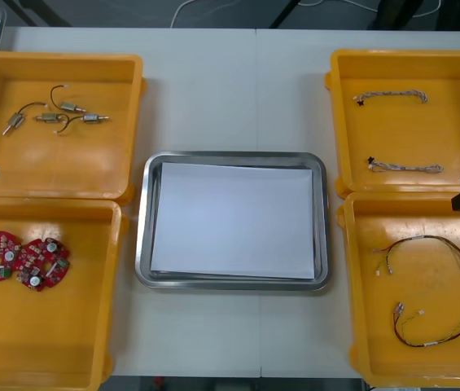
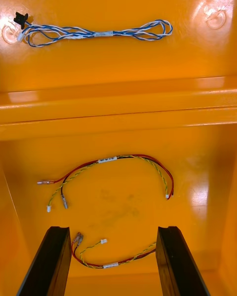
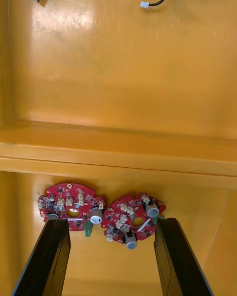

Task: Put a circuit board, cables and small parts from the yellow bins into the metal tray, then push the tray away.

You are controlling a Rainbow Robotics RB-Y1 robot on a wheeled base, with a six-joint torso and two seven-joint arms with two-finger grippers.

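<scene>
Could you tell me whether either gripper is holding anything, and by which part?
Nothing is held: the left gripper hangs open near the boards, the right gripper open near the cables.

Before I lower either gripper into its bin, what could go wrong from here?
1. The two circuit boards lie side by side, seemingly touching, below the open left gripper; closing there may catch both or push one aside.
2. The red and yellow cable below the open right gripper is thin and lies flat on the bin floor; the fingers may close past it, or lift it dangling by one loop.
</scene>
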